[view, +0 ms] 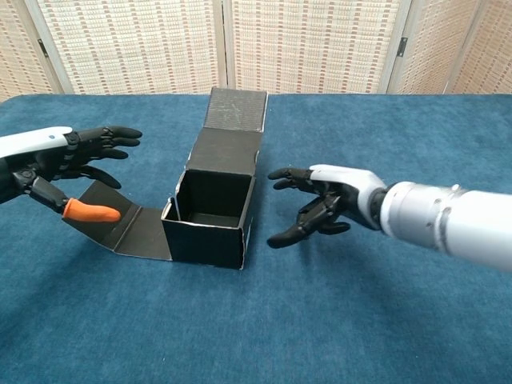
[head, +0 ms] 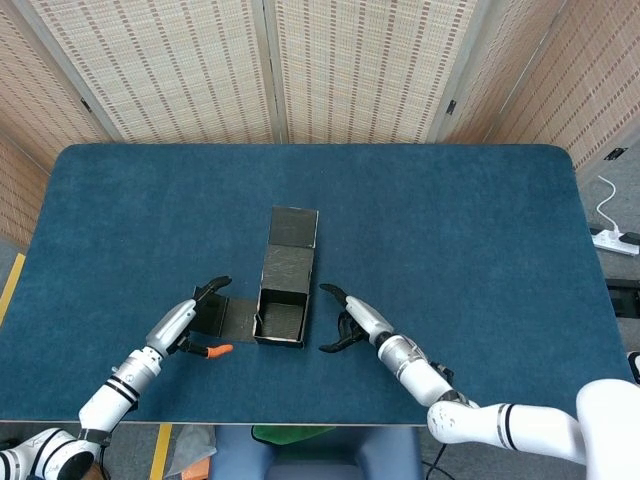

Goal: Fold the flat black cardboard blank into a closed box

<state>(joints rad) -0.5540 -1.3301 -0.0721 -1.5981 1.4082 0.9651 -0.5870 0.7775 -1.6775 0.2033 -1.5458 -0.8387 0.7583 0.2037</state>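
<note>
Black cardboard, partly folded, stands a little left of the middle of the blue-carpeted desk [head: 450, 230] as an open-topped box [view: 210, 212]; its tall lid flap [view: 230, 132] leans back from the far wall, and a side flap [view: 120, 220] lies spread out on the desk to the box's left, its outer end bent upward; in the head view the box [head: 282, 318] sits between the two hands.

On the flap side, the left hand [view: 68, 164] hovers over the outer end of that flap with its fingers [view: 112, 136] spread apart and holding nothing; the dark fingers reach toward the box above the flap, while an orange-tipped one [view: 94, 212] points along the flap well above its surface; the head view shows the same hand [head: 190, 325] over the flap's left end, near the box but apart from its wall.

Opposite, the right hand [view: 324, 208] floats just beside the box's right wall, palm turned toward it, fingers [view: 292, 236] splayed and empty; a clear gap of blue desk separates the fingertips from the cardboard; from above this hand [head: 350, 320] lies level with the box's near half.
</note>
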